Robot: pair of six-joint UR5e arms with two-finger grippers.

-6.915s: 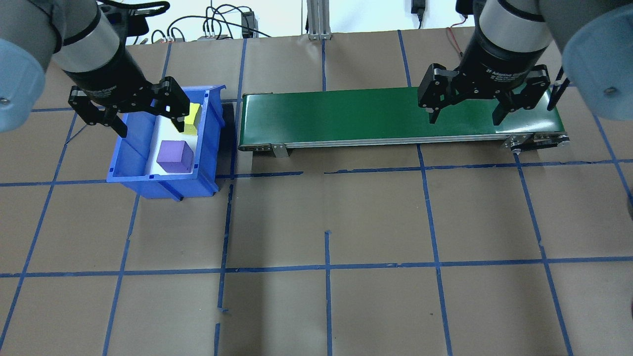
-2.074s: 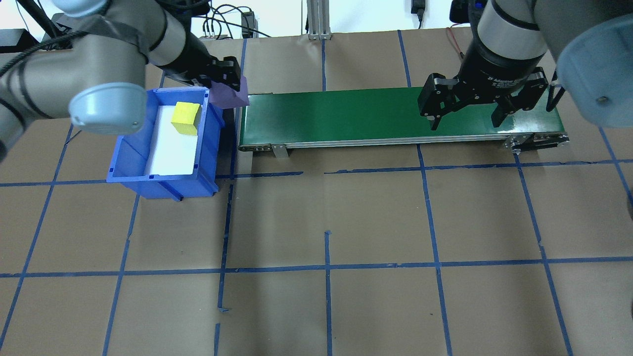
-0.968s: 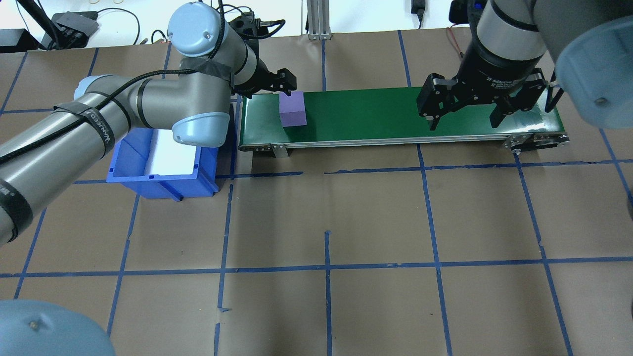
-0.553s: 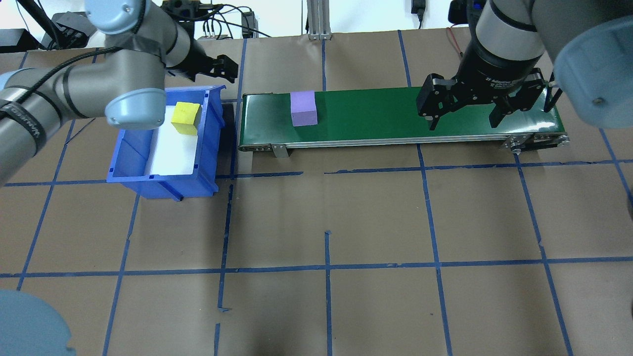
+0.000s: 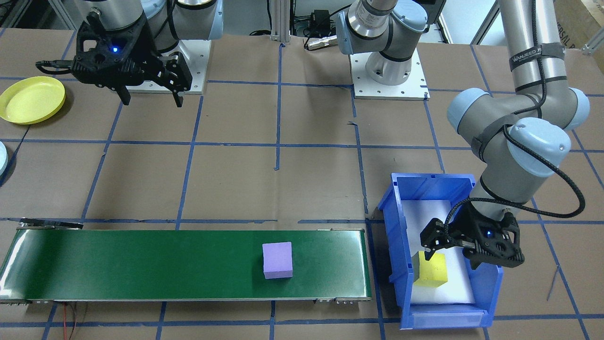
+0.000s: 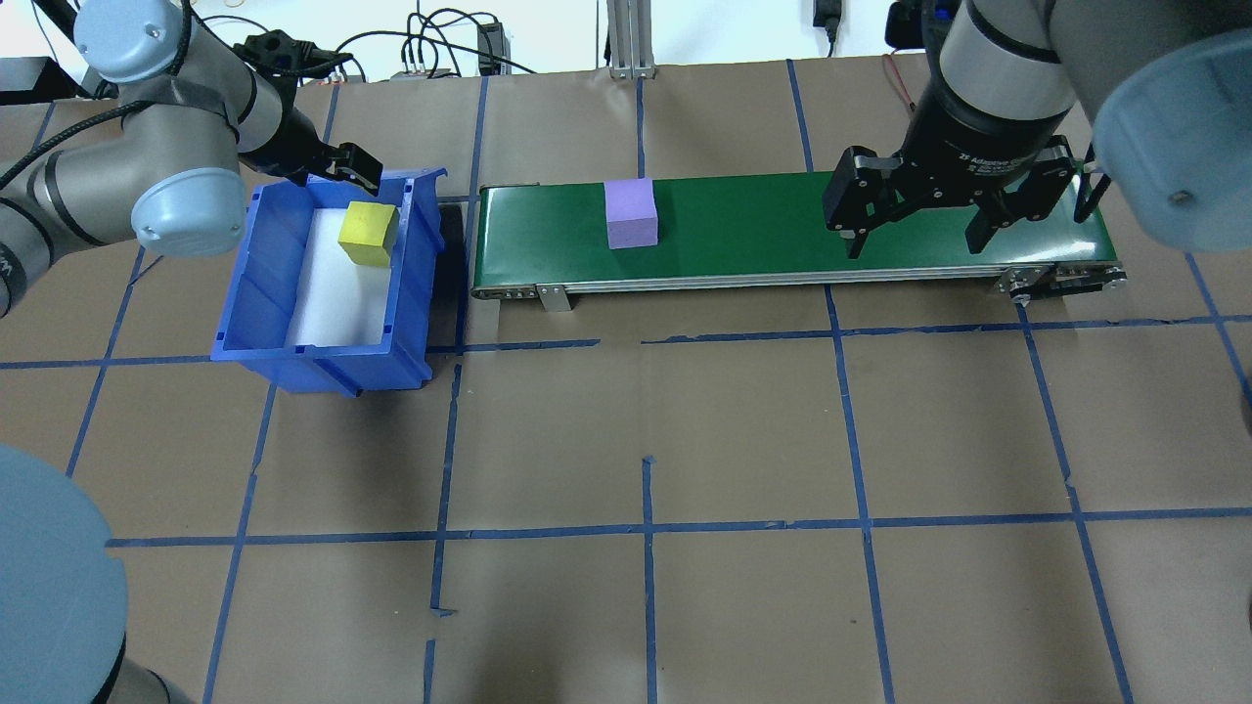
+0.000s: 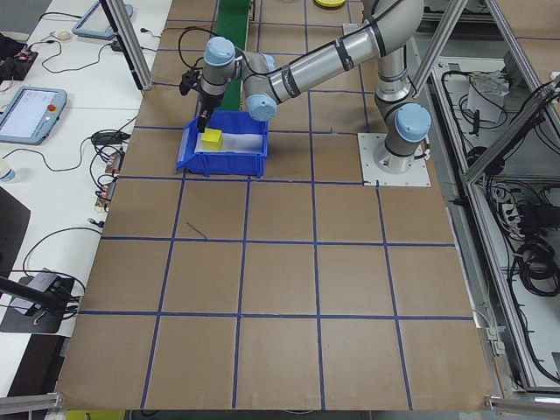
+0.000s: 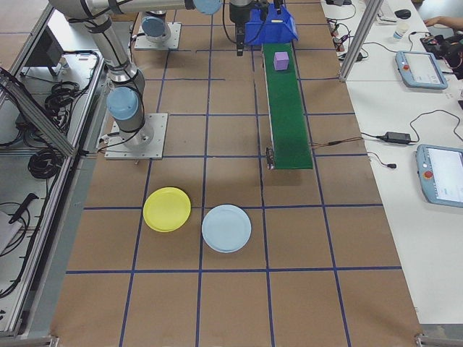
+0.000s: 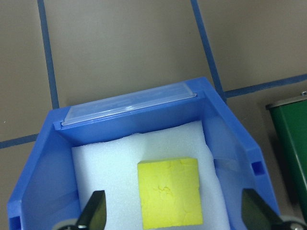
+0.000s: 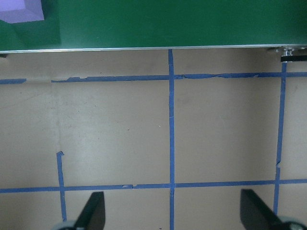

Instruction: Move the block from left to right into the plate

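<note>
A purple block lies on the green conveyor belt, left of its middle in the overhead view, with nothing holding it. It also shows in the top left corner of the right wrist view. My left gripper hangs open over the blue bin, its fingers on either side of and above a yellow block. My right gripper is open and empty, raised near the belt's right end. The yellow plate sits on the robot's right side.
A light blue plate lies beside the yellow one. White foam lines the floor of the bin. The brown table top carries a grid of blue tape. Cables and tablets lie beyond the table's far edge.
My left gripper took the purple block from the bin, set it on the belt's left end, let go and moved back over the bin. The block is riding rightward. The right gripper stays put.
</note>
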